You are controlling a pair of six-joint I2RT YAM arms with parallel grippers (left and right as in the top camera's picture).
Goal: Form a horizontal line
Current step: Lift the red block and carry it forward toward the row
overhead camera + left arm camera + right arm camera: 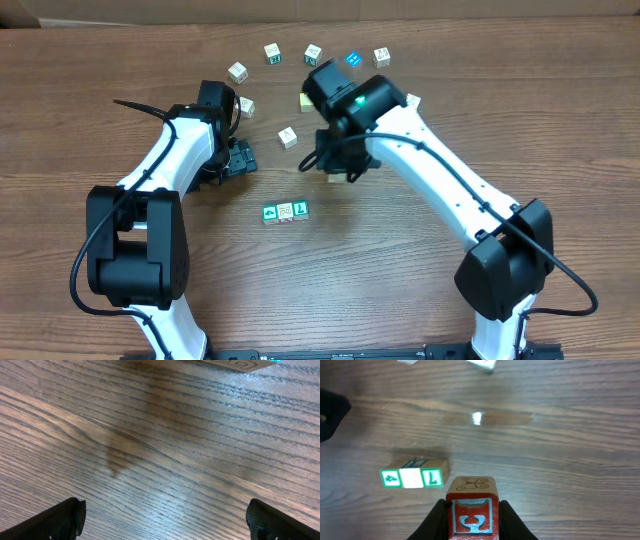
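Three small cubes stand side by side in a row on the table: a green one with a white mark [270,213] [390,478], a white one [285,211] [411,478] and a green "L" one [301,209] [432,477]. My right gripper [337,172] [471,520] is shut on a red-faced cube [471,510] with a butterfly drawing on one side. It hovers above and to the right of the row's "L" end. My left gripper [240,158] [165,522] is open over bare wood, up and left of the row, with nothing between its fingers [60,520].
Loose letter cubes lie in an arc at the back: tan ones [237,71] [272,52] [313,54] [381,57], a blue one [352,60] and a yellow one [305,100]. More sit at mid-table [245,106] [288,137]. The table [420,290] is dark wood.
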